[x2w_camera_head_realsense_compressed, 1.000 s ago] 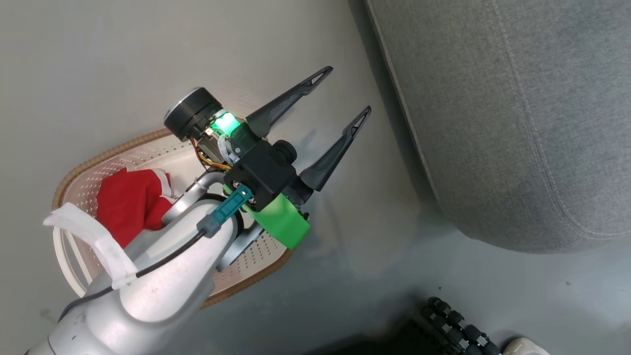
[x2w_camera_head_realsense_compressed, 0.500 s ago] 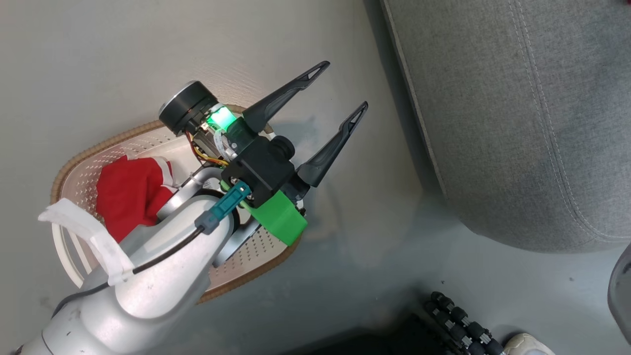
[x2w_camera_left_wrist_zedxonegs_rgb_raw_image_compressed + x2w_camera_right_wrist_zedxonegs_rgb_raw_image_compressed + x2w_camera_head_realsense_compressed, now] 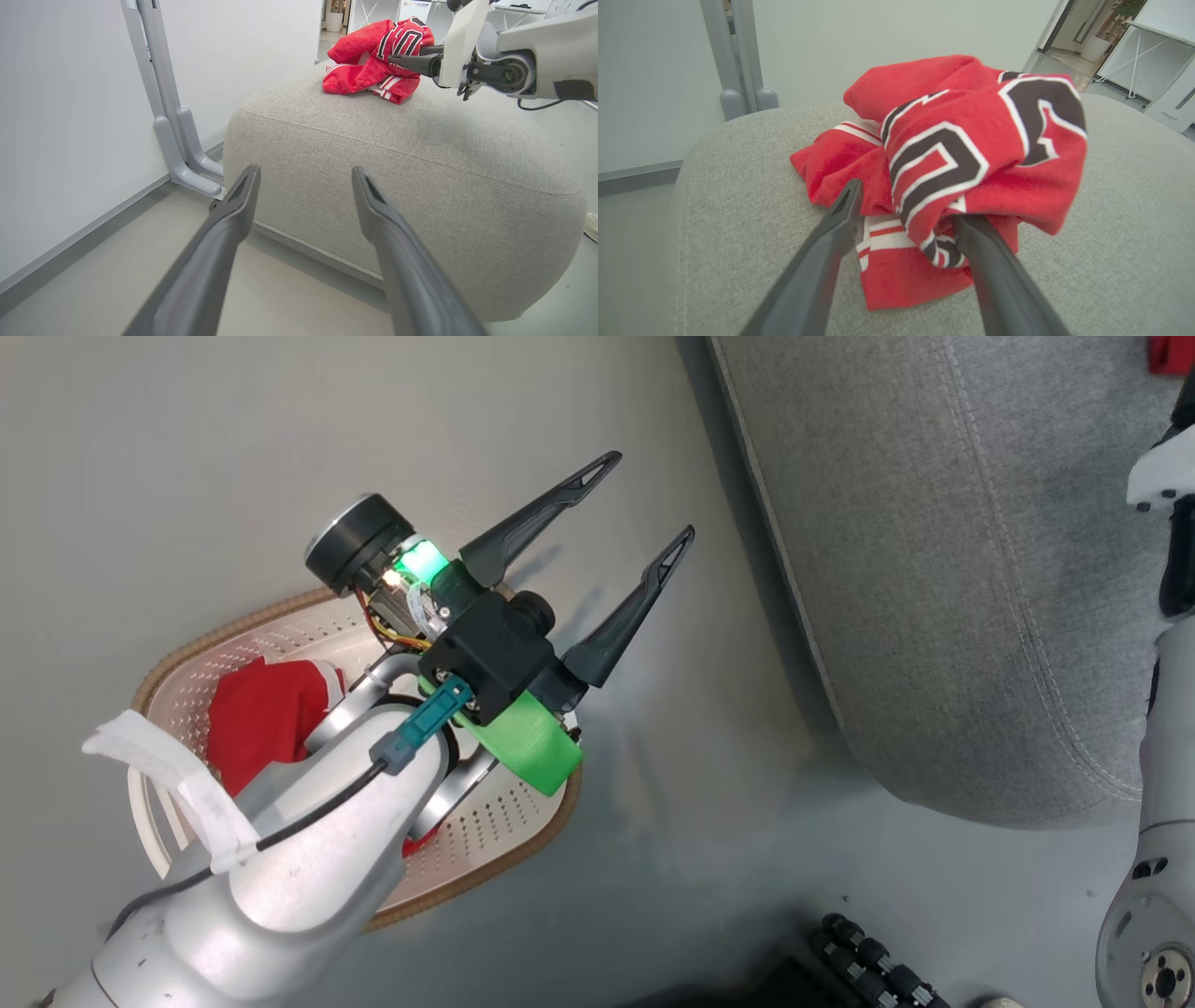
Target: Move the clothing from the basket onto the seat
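Lettered garment (image 3: 962,154) on grey seat (image 3: 738,233)

A grey metal post (image 3: 163,93) stood against the white wall (image 3: 60,116), its foot on the floor (image 3: 117,280); a white table (image 3: 1164,33) stood far behind.

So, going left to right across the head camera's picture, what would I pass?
Laundry basket with a red garment inside → left claw, open → grey cushion seat → the right arm's pale forearm.
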### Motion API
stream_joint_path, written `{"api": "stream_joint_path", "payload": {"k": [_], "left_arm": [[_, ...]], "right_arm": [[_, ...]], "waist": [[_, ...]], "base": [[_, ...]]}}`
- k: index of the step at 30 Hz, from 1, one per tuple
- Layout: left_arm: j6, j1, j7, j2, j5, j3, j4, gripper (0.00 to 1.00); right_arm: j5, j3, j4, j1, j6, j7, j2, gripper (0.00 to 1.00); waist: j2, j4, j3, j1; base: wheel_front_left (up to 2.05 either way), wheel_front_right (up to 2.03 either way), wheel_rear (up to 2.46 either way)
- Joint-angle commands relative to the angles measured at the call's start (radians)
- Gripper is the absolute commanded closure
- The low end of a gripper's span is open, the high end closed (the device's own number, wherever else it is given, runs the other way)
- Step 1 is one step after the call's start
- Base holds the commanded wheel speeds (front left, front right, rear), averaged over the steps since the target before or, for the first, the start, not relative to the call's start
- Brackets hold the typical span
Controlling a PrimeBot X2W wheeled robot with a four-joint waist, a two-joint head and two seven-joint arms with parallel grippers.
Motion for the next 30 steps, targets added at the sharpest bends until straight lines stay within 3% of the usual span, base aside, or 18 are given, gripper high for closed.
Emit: {"api": "stream_joint_path", "payload": {"k": [1,19,30], "left_arm": [[0.007,0.018,-0.010,-0.005,-0.008,-0.001,0.009,0.00],[0.056,0.157,-0.064,-0.040,-0.083,0.040,0.100,0.00],[0.077,0.268,-0.068,-0.076,-0.100,0.108,0.110,0.00]], "right_arm": [[0.009,0.003,-0.013,0.035,-0.001,-0.002,0.000,0.00],[0.093,0.150,-0.183,0.357,-0.001,-0.002,0.033,0.00],[0.145,0.279,-0.292,0.483,-0.001,-0.002,0.051,0.00]], "waist": [[0.0083,-0.006,-0.044,-0.0001],[0.0083,-0.024,-0.311,-0.0001],[0.0083,0.083,-0.453,-0.0001]], "base": [[0.00,0.00,0.00],[0.00,0.00,0.00],[0.00,0.00,0.00]]}}
